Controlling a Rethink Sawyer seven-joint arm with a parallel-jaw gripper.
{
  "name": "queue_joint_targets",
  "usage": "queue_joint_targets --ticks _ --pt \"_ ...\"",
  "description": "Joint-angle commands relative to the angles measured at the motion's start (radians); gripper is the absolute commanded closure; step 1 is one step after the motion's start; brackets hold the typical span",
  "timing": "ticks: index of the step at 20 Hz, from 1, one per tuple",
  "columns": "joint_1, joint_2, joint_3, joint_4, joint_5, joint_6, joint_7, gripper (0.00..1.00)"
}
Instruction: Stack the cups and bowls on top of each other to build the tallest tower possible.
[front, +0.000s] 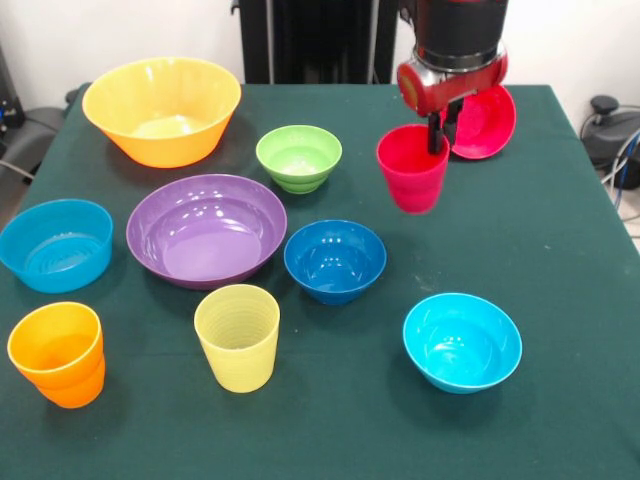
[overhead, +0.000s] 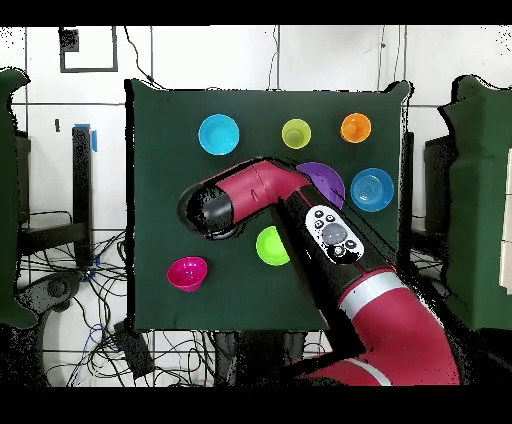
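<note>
Gripper (front: 437, 128): fingers closed on the rim of the red cup (front: 412, 167), held clear of the tabletop (front: 560, 250), just in front of the red bowl (front: 484, 122). Advice: centre cup over bowl, lower vertically, then release.

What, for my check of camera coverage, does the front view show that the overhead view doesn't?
Front only: the gripper shut on the rim of the red cup, the dark blue bowl, the yellow-orange bowl. Overhead only: the whole arm, covering those. Both: red bowl, green bowl, purple bowl, cyan bowl, light blue bowl, yellow cup, orange cup.
</note>
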Motion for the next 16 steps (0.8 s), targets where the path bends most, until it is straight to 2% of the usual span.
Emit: queue_joint_targets --ticks 1,8,16 --pt "0.021 -0.022 0.01 0.097 0.0 -0.036 -0.039 1.0" --pt "0.066 -0.056 -0.016 0.178 -0.019 -0.108 0.054 1.0" --pt "0.114 -0.113 -0.048 0.264 0.005 -0.162 0.129 1.0"
